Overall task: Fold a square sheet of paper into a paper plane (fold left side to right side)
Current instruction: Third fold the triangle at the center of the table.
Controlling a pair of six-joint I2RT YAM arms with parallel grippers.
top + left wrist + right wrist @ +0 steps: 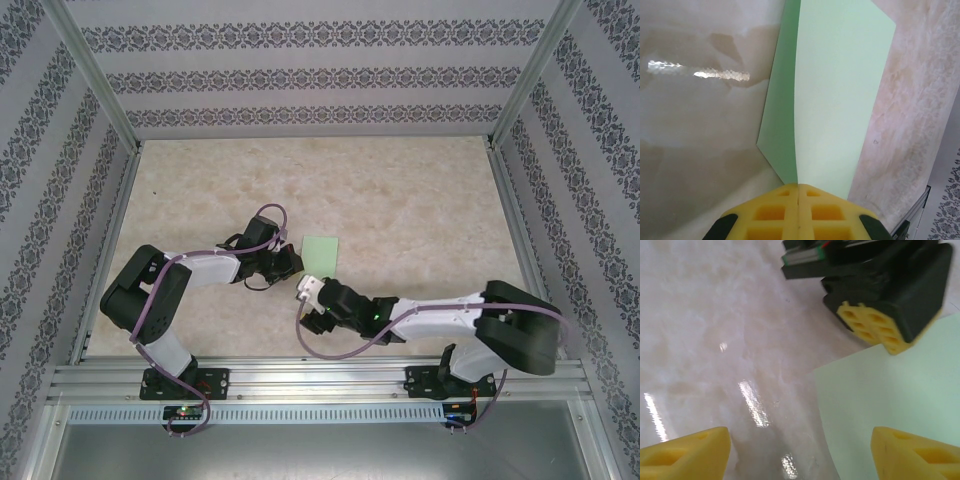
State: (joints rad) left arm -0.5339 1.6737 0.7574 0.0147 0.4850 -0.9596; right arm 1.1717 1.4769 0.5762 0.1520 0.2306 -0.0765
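Enclosure: one cell with patterned walls [300,80] on three sides, closing in one marbled beige counter [420,220]. Inside it are two arms, bolted to one aluminium rail [320,378] at the near edge, and one sheet of paper.

Task item: the square sheet of paper [320,250], pale mint green and unmarked, count one. It lies near the middle of the counter, just beyond the two tools and between them. In the left wrist view the square sheet of paper [835,90] shows two tones, a darker strip on the left and a lighter panel on the right, meeting along a straight line that runs down to the pads. Whether that line is a crease or a lifted layer cannot be told.

Left tool [288,262]: jaws closed, the two yellow pads pressed together with the paper's near edge pinched in the seam [798,200]. From the right wrist camera, the left tool [872,330] sits at the far edge of the sheet [900,395], its pads touching it.

Right tool [308,300]: jaws wide apart, gripping nothing [800,452]. One corner of the sheet lies below the gap, nearer the right-hand pad.

Counts: arms two, tools two, purple cables [345,350] two, one per arm.
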